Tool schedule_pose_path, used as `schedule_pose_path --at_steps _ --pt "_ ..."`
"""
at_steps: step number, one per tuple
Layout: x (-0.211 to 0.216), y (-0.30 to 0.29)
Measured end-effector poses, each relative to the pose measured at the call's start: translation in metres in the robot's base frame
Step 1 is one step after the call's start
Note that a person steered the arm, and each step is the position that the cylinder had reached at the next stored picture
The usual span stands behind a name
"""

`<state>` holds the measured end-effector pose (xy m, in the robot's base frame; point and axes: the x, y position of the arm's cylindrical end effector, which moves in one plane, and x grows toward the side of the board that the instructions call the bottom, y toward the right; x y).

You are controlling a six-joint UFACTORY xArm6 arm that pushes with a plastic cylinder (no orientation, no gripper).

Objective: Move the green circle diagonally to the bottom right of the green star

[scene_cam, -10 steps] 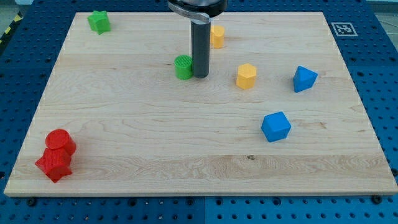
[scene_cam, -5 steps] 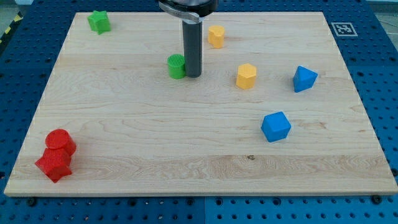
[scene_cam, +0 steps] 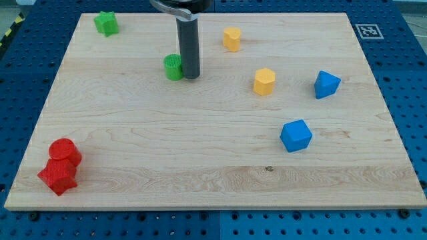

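Observation:
The green circle (scene_cam: pixel 173 67) lies on the wooden board, left of centre near the view's top. My tip (scene_cam: pixel 191 77) stands right against its right side. The green star (scene_cam: pixel 105 23) sits at the board's top left corner, well up and to the left of the circle.
A yellow block (scene_cam: pixel 231 39) and a second yellow block (scene_cam: pixel 264 81) lie to the right of the rod. Two blue blocks (scene_cam: pixel 326 84) (scene_cam: pixel 295 135) lie further right. A red circle (scene_cam: pixel 65 153) and a red star (scene_cam: pixel 57 176) sit at the bottom left.
My tip has slid left and slightly up, pushing the green circle the same way, closer to the green star. The other blocks have not moved.

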<state>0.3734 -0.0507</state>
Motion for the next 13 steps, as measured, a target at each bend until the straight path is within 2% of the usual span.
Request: schedule_pose_path --at_steps 3,8,13 --pt "-0.009 -0.002" --pt "-0.006 -0.071" --pt "-0.019 -0.076"
